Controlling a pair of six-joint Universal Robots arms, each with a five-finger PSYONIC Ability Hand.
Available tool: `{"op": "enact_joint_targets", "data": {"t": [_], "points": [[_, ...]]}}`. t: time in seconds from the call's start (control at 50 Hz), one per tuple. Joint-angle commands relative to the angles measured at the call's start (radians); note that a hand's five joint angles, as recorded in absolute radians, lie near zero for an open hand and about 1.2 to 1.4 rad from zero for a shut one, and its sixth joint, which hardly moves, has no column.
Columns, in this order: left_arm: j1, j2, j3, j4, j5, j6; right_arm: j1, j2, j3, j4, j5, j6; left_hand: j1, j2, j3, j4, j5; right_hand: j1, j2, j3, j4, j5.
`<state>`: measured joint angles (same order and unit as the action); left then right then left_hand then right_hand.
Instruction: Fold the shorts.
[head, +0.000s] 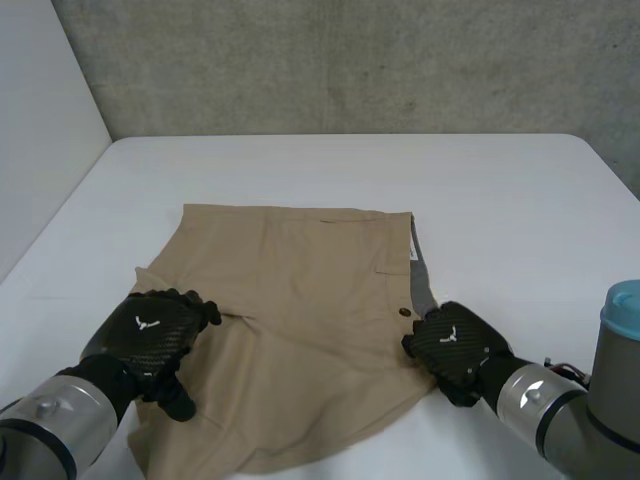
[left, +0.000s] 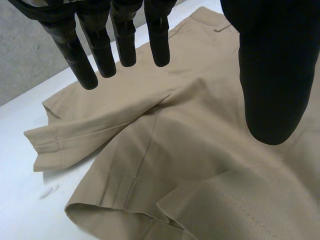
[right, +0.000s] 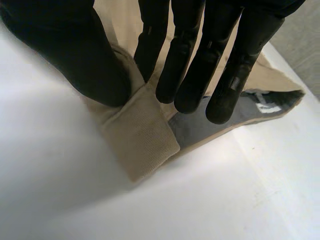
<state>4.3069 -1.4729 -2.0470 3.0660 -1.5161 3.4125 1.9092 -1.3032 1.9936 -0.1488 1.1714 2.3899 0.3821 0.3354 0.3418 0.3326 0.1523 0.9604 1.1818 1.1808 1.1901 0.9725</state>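
While the tan shorts (head: 300, 300) lie spread on the white surface (head: 500, 200), the left robot hand (head: 155, 335) hovers with straight fingers over one leg (left: 150, 165) and the right robot hand (head: 455, 345) pinches the waistband (right: 145, 135).

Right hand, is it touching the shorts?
Touching. The right wrist view shows the right hand pinching the shorts at the waistband, between thumb and fingers.

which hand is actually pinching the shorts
The right hand, pinching the waistband of the beige cloth shorts; the left hand is open above a leg.
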Motion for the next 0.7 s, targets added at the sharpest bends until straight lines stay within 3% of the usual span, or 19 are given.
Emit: {"op": "enact_joint_targets", "data": {"t": [0.02, 0.18, 0.3, 0.4, 0.7], "points": [[-0.039, 0.040, -0.001, -0.036, -0.006, -0.002, 0.019, 0.009, -0.104, 0.003, 0.014, 0.041, -0.010, 0.037, 0.030, 0.039, 0.045, 0.436, 0.214, 0.215, 0.206, 0.249], [-0.105, 0.052, 0.001, -0.061, -0.049, -0.002, 0.132, 0.111, -0.304, 0.063, 0.148, 0.261, 0.046, 0.092, 0.086, 0.095, 0.101, 0.436, 0.214, 0.215, 0.206, 0.249], [-0.141, 0.042, 0.005, -0.088, -0.136, -0.050, 0.177, 0.180, -0.427, 0.167, 0.253, 0.296, 0.052, 0.098, 0.092, 0.101, 0.107, 0.436, 0.214, 0.215, 0.206, 0.249], [-0.191, -0.003, 0.008, -0.096, -0.193, -0.128, 0.192, 0.209, -0.458, 0.176, 0.266, 0.307, 0.052, 0.098, 0.092, 0.101, 0.107, 0.436, 0.214, 0.215, 0.206, 0.249], [-0.308, -0.138, 0.033, -0.092, -0.211, -0.216, 0.212, 0.248, -0.512, 0.173, 0.301, 0.373, 0.104, 0.151, 0.145, 0.154, 0.160, 0.436, 0.214, 0.215, 0.206, 0.249]]}}
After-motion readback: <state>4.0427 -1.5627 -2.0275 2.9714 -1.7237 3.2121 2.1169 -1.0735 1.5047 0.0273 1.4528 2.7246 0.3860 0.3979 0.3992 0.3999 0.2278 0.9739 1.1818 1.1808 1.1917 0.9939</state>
